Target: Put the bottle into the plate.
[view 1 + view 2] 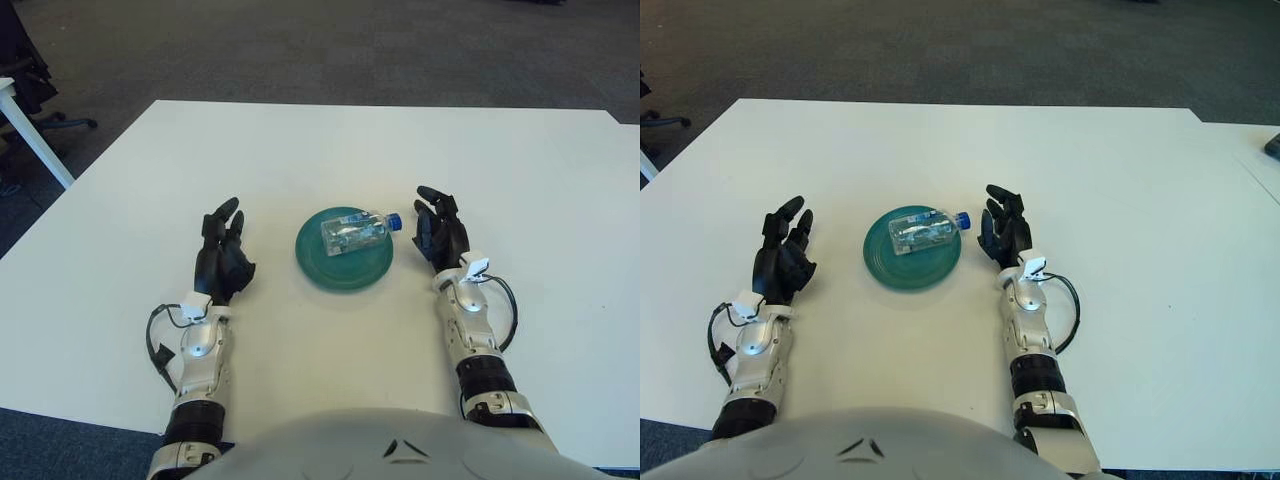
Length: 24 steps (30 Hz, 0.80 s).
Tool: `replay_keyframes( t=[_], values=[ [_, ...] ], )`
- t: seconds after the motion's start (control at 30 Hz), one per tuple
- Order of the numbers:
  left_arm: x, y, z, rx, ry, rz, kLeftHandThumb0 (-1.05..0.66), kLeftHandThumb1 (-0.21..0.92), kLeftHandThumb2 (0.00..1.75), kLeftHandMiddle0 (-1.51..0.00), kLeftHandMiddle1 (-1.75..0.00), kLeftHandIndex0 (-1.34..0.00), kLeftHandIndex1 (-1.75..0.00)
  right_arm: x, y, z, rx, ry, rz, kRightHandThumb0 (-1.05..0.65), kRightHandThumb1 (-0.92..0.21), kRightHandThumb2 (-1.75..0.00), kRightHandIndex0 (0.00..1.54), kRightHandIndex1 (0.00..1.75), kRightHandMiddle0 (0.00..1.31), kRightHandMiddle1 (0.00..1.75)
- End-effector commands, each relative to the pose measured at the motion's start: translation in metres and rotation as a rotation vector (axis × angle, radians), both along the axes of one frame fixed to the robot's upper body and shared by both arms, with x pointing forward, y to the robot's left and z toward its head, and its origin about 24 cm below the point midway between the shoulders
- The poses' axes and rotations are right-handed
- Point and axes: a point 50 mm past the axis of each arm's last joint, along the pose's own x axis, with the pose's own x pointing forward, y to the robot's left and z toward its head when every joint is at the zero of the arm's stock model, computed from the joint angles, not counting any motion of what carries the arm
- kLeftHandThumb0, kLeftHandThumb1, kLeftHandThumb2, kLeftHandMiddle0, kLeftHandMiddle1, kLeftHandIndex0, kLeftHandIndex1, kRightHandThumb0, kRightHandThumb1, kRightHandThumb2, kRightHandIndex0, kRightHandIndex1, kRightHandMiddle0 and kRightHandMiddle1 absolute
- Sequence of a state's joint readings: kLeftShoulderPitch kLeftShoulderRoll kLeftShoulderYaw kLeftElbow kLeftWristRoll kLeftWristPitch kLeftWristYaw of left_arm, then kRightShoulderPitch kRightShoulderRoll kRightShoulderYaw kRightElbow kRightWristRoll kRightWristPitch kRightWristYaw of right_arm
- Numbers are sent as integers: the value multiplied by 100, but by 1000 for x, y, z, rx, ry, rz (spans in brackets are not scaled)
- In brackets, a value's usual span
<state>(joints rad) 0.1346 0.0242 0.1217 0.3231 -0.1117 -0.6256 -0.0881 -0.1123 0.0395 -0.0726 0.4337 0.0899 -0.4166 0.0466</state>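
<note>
The bottle (354, 231) lay on its side in the plate (345, 267), its blue cap (395, 222) pointing right and reaching past the plate's right rim. The plate sat near the middle of the white desk (300, 150).

My right hand (437, 226) was just right of the plate, close to the cap but not touching it. Its fingers were spread and loosely bent, and it held nothing. My left hand (224, 262) was on the other side, left of the plate and farther from it than the right one. Its fingers were also relaxed and apart, with nothing in them. I could not tell whether either hand touched the desk.

The left eye view took in a white desk leg (35, 130) and part of a chair base (50, 118) on the dark floor at far left. The right eye view cut most of that off. It showed instead a seam near the desk's far right corner and a small dark object (1272, 146) at the right edge, which the left eye view did not show.
</note>
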Motion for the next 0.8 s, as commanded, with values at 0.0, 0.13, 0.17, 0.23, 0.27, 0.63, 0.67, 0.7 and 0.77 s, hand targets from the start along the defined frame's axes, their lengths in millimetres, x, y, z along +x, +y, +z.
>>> replay_keyframes(
  t=[0.0,0.13,0.17,0.23,0.27,0.63,0.67,0.7,0.77],
  values=[
    [-31,4,-32,-12,164,10,-83,92,95,-37,-2,0,-82,-9,-1,-14,-2,67,7,-50,-92,-69,46,23,10,87],
    [-32,3,-31,-7,164,-3,-82,92,95,-38,-2,0,-82,-10,-1,-15,-1,70,18,-50,-92,-71,45,21,10,86],
    [-32,3,-31,-5,163,-8,-82,92,96,-38,-2,0,-82,-10,-2,-15,-2,73,21,-50,-92,-71,45,20,10,86],
    [-32,2,-31,-3,163,-15,-82,92,96,-38,-3,0,-82,-11,-2,-15,-5,76,25,-51,-92,-73,45,19,9,86],
    [-32,2,-31,-2,163,-17,-82,92,96,-39,-3,0,-82,-11,-2,-15,-5,78,26,-51,-92,-73,45,19,9,86],
    [-33,-1,-29,5,165,-34,-83,92,97,-43,-4,-1,-89,-10,-4,-18,12,131,29,-54,-92,-76,46,16,7,86],
    [-33,-1,-29,5,165,-34,-83,92,97,-43,-4,-1,-89,-10,-5,-18,13,132,29,-54,-92,-76,46,16,7,86],
    [-34,-1,-28,7,165,-34,-83,92,97,-43,-4,-1,-89,-9,-6,-20,21,143,28,-54,-92,-76,47,16,7,86],
    [-34,-2,-28,8,164,-35,-83,92,97,-44,-4,-2,-90,-8,-7,-22,31,155,26,-54,-92,-75,50,18,7,86]
  ],
)
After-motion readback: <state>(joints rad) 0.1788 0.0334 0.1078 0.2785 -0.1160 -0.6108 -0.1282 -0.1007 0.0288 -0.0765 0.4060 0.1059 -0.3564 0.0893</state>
